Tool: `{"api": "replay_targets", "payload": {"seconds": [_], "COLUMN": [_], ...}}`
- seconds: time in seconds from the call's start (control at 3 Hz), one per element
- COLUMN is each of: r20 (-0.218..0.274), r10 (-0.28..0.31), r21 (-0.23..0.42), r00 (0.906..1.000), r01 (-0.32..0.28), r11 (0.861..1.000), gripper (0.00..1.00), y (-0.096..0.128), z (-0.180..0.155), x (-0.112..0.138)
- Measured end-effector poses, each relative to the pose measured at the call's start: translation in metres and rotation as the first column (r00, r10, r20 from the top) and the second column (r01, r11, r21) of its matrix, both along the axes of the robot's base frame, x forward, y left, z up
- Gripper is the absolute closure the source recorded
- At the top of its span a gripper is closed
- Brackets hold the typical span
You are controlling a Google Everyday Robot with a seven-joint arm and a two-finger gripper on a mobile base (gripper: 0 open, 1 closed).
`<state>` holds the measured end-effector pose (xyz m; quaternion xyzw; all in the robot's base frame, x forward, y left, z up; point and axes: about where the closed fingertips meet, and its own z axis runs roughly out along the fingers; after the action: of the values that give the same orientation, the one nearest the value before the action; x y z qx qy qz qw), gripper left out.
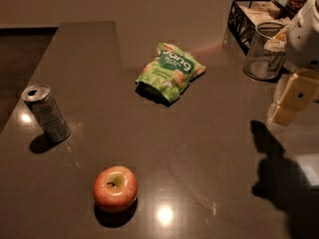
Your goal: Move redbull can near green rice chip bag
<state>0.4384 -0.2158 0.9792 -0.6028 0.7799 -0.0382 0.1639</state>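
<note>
1 gripper (285,108), cut off at right, grip unreadable; redbull can (47,112) far from green rice chip bag (171,71).

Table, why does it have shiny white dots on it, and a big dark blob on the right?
Camera view: the dots on the table are glare from lights, one by the apple, one by the redbull can. Camera view: the blob is the shadow below the pincer, at the right edge.
</note>
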Motion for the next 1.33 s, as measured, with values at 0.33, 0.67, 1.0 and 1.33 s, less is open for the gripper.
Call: {"api": "replay_targets", "payload": {"seconds": [0.33, 0.67, 1.0, 1.33], "r20": [0.0, 0.01, 0.041, 0.073], "r10": [0.0, 0.031, 0.101, 0.16], "r21": [0.0, 0.044, 0.143, 0.244], "r00": [1.0, 0.9995, 0.994, 0.9844], "r01": [0.0, -0.031, -0.106, -0.174], "r11": [1.0, 0.999, 0.984, 0.954], "gripper": [0.0, 0.0, 0.0, 0.0], "y": [0.0, 0.014, 0.048, 0.092], "z": [0.0, 0.003, 0.006, 0.007], "x": [0.0, 0.001, 0.002, 0.006]}}
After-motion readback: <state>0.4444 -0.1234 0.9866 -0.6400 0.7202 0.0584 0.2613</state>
